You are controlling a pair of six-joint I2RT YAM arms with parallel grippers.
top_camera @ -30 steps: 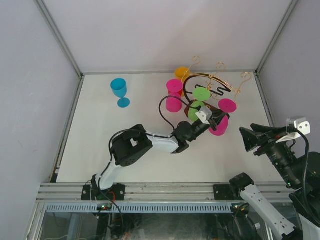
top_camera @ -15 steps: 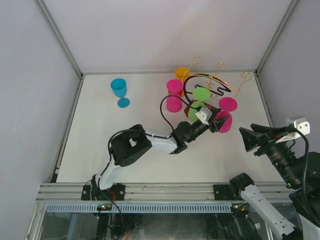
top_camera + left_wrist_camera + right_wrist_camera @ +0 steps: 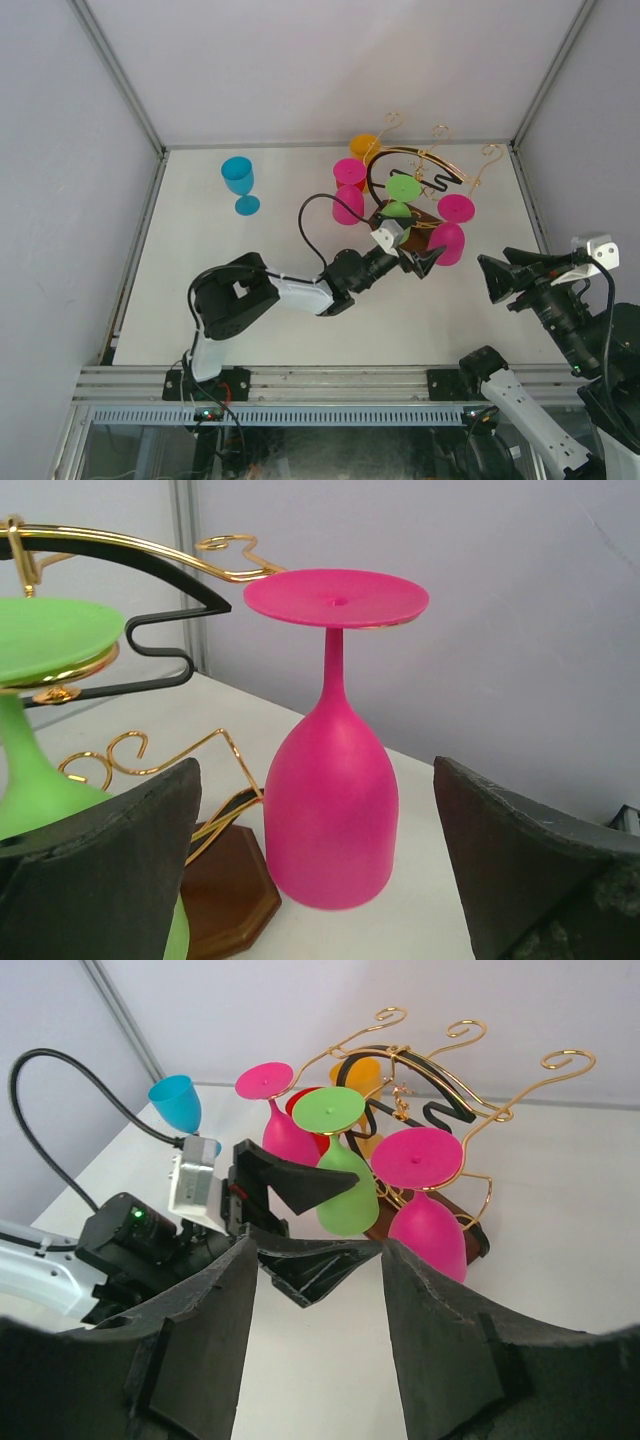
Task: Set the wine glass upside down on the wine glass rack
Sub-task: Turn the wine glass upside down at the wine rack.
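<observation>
The pink wine glass hangs upside down, its foot resting on a gold arm of the wine glass rack. My left gripper is open, one finger on each side of the bowl and clear of it. From above, the left gripper sits just left of this glass and the rack. My right gripper hovers to the right, open and holding nothing. In the right wrist view my right gripper faces the rack and the pink glass.
A green glass and another pink glass also hang on the rack, and an orange one stands upright behind it. A blue glass stands upright at the far left of the table. The rack's brown wooden base lies beside the left finger.
My left gripper has opened and let go of the pink glass, then drawn back a little toward the left. The glass stays hanging on the rack. The right arm has barely moved.
</observation>
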